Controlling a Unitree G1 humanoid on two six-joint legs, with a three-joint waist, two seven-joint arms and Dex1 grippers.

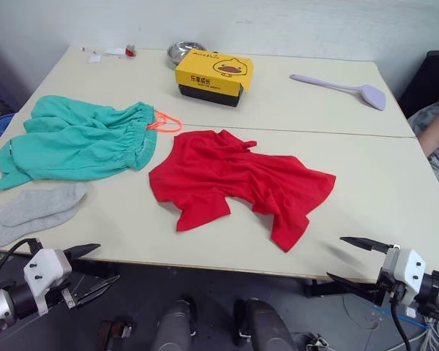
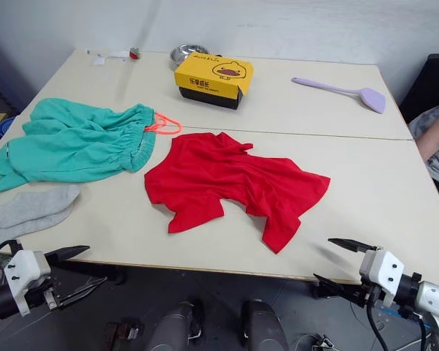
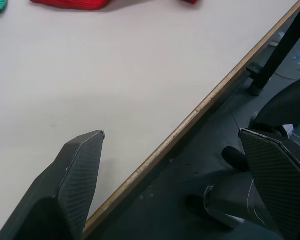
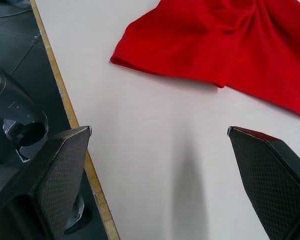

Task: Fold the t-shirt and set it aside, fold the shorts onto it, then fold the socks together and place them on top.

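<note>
Both claws, left gripper [image 1: 90, 270] and right gripper [image 1: 351, 260], gape empty; ahead, the limp red t-shirt [image 1: 238, 179] likely needs pinching at its hem corners.

Pale cream table [image 1: 366, 183], two tops butted along a seam across the middle. Landmark: yellow box [image 1: 214, 75], resting on the far top.

- Metal bowl [image 1: 183, 50]: just behind the box, toward the left.
- Lilac spatula [image 1: 342, 89]: right of the box, well apart.
- Small white and red bits [image 1: 111, 53]: far left of the box, by the rear edge.
- Teal shorts [image 1: 77, 148]: nearer and left of the box, orange drawstring [image 1: 164, 121] trailing toward it.
- Red t-shirt [image 1: 238, 183]: crumpled, directly in front of the box on the near top.
- Grey socks [image 1: 35, 212]: overlapping, nearer than the shorts, at the left edge.
</note>
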